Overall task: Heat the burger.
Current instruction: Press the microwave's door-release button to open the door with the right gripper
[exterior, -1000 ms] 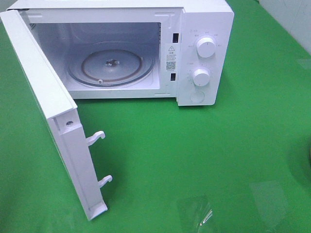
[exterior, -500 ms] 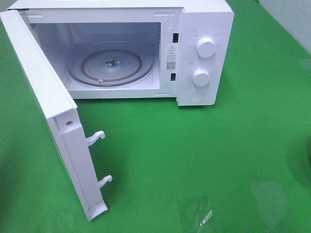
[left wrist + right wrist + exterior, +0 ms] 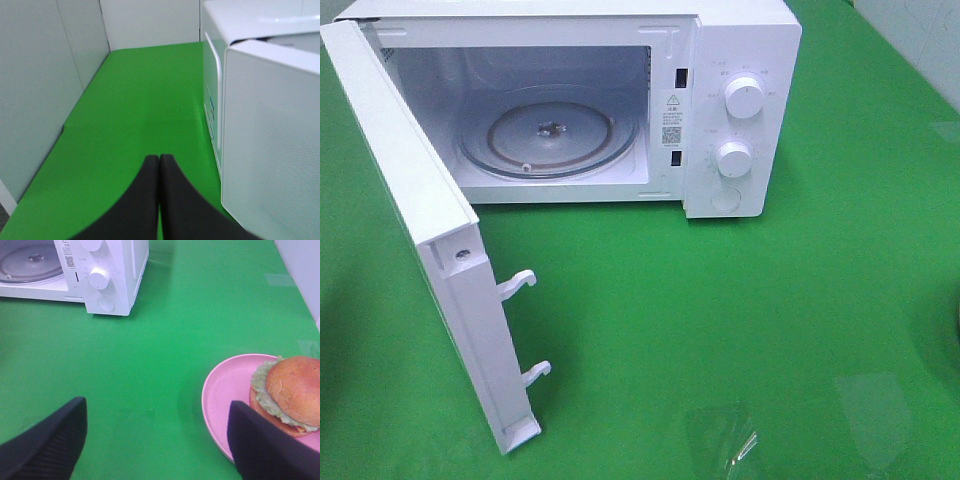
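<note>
Counter [image 3: 750,300]: green, carrying a white microwave [image 3: 740,110] at upper centre of the high view, its door [image 3: 430,230] swung wide, turntable [image 3: 550,135] bare.
Left wrist view: left gripper [image 3: 159,165] pressed shut on nothing, beside the door; a swing could knock it.
Right wrist view: right gripper [image 3: 155,440] spread wide, empty; burger [image 3: 287,395] on pink plate [image 3: 225,395], lower right.
Risk: burger could slide off a tilted plate.

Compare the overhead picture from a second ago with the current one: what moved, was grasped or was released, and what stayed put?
Nothing visibly changed in the overhead view. The microwave keeps its door swung open, the glass turntable is bare, and neither arm appears there. No earlier wrist pictures exist to compare.
</note>
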`<state>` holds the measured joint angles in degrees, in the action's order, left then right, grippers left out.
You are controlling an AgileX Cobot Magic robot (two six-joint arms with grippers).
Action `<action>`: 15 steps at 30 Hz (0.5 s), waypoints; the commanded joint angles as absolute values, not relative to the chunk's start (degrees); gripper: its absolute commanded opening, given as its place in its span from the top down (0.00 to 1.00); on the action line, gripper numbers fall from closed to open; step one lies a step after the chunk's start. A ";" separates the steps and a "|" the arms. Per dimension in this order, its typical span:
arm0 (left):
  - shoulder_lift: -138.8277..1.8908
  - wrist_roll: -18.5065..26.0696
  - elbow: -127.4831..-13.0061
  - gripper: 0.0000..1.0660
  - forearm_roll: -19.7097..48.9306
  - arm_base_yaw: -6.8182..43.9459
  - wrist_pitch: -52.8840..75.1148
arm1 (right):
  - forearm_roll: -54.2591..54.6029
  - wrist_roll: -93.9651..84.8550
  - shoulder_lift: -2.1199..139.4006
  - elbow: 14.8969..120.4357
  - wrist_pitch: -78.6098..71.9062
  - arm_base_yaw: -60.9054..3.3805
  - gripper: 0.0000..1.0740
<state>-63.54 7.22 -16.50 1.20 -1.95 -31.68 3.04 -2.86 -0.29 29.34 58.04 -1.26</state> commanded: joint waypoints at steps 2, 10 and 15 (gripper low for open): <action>-70.02 3.15 -16.44 1.00 -4.87 -1.89 -36.15 | 3.21 -3.32 -1.66 29.05 57.47 -0.80 0.29; -79.47 -1.95 -17.59 1.00 -10.54 -1.83 -42.06 | 3.21 -3.32 -1.66 29.05 57.47 -0.80 0.29; -84.17 -4.87 -20.74 1.00 -16.73 -1.60 -43.37 | 3.21 -3.32 -1.66 29.05 57.47 -0.80 0.29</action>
